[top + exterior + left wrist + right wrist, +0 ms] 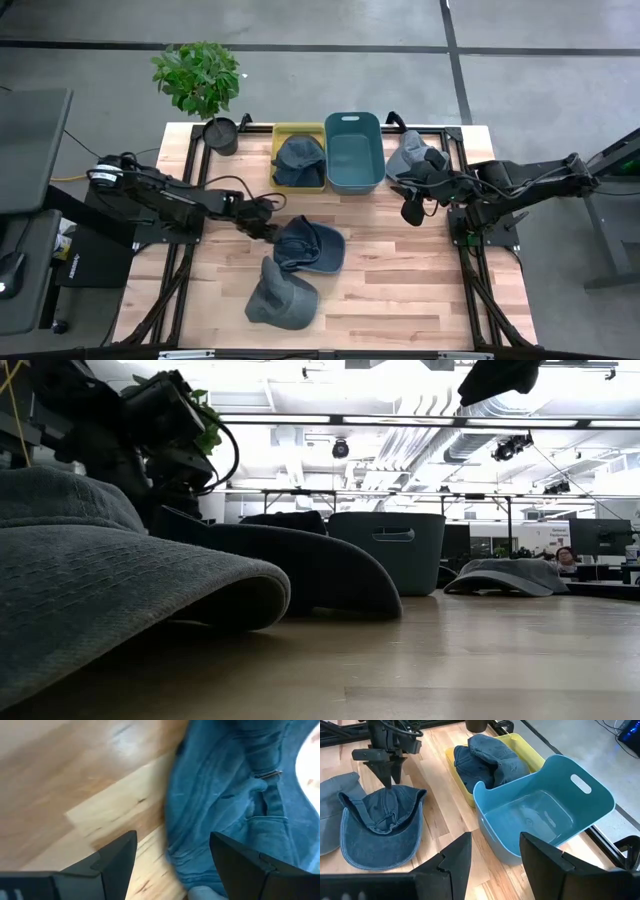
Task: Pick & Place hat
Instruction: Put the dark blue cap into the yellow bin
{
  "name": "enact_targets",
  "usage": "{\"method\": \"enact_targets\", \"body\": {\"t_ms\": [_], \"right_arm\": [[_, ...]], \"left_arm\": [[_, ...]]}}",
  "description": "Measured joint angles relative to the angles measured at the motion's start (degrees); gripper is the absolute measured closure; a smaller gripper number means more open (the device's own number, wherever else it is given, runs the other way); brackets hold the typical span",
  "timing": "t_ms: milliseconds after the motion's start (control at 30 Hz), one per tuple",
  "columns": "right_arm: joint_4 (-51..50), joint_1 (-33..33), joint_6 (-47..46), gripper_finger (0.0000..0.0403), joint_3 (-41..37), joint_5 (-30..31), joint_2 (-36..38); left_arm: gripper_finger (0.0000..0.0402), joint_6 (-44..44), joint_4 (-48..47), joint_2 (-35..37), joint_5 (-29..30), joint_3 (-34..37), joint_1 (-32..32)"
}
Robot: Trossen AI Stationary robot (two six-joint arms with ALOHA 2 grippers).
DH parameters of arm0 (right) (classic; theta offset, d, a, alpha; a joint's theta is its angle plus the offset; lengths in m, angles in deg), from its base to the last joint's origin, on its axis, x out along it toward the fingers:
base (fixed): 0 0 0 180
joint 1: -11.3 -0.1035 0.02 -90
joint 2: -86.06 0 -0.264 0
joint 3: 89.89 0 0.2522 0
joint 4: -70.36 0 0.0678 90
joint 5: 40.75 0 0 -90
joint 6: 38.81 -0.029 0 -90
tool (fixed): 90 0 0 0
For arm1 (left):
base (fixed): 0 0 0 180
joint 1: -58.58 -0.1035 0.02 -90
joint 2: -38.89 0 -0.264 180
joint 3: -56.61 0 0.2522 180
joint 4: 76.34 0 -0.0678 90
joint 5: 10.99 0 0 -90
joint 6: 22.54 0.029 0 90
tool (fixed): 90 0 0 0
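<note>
The blue cap (310,245) is seen lying on the table (400,290) in front of the yellow bin (297,131). The left gripper (270,232) is held at its edge, jaws open. The right gripper (412,212) is poised near the teal bin (353,150), jaws open

A blue denim cap (380,827) lay upside down on the pale wooden surface (440,815) at the frame's left, the left tool (388,776) poised at its upper edge. A dark blue cap (490,762) filled the yellow plastic bin (530,747) at upper centre, beside the teal plastic tub (580,802) at right. The right tool (495,857) stood parted at the bottom.
</note>
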Motion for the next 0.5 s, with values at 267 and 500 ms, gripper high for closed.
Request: {"method": "enact_targets", "body": {"t_ms": [267, 500], "right_arm": [[0.00, 0.01, 0.00, 0.0240, 0.00, 0.17, 0.00], [-0.02, 0.01, 0.00, 0.0241, 0.00, 0.17, 0.00]], "left_arm": [[0.0150, -0.21, 6.38, -3.92, -1.87, 0.00, 0.00], [0.0150, -0.64, 10.84, -6.03, -2.51, 0.06, 0.00]]}}
